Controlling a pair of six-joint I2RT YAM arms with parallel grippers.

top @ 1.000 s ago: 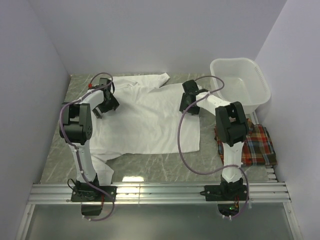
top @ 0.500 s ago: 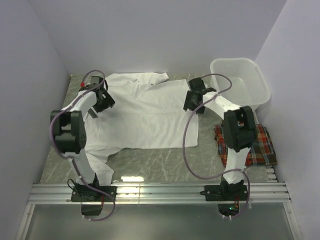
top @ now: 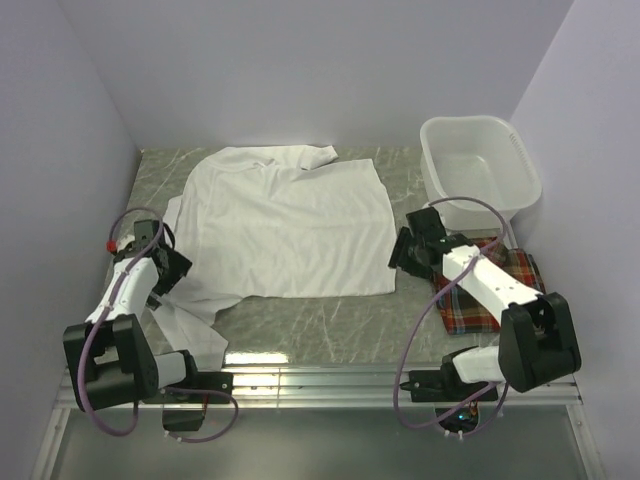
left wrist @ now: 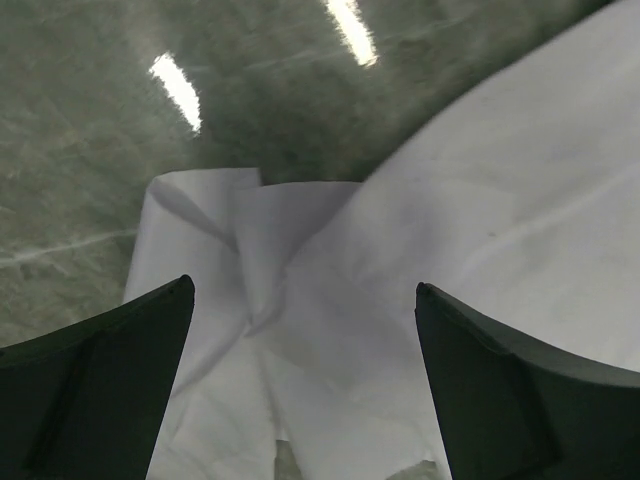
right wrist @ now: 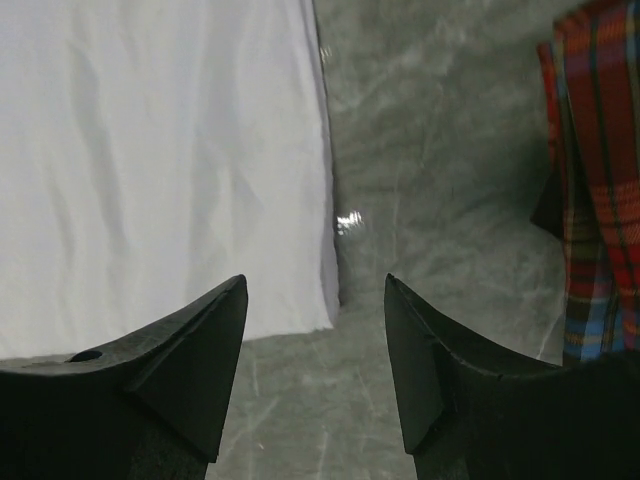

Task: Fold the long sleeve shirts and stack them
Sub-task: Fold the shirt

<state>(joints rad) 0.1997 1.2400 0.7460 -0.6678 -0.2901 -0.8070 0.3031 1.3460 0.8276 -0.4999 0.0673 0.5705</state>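
- We see the white shirt (top: 290,225) spread flat over the middle of the grey marbled table (top: 320,325). Its right edge runs straight, and its near hem stops short of the metal rails (top: 320,380).
- A strip of bare table lies between that right edge and the folded plaid shirt (top: 510,290), which sits at the right side, just on the near side of the white plastic basin (top: 480,165).
- Plain walls close in on the left, far and right sides. The basin fills the far right corner.
- The white cloth is thin and softly wrinkled. On the left, a sleeve bunches into overlapping folds and trails toward the near edge.
- The plaid cloth shows red, orange and dark checks with blue lines, and its layered edges face the strip.
- The left arm is folded low, with its elbow by the rails. The left gripper (left wrist: 302,288) hangs over the crumpled sleeve, its fingers spread wide with nothing between them.
- The right arm reaches forward with its forearm above the plaid shirt. The right gripper (right wrist: 315,280) hovers over the white shirt's near right corner and the bare strip, its fingers apart and gripping nothing.
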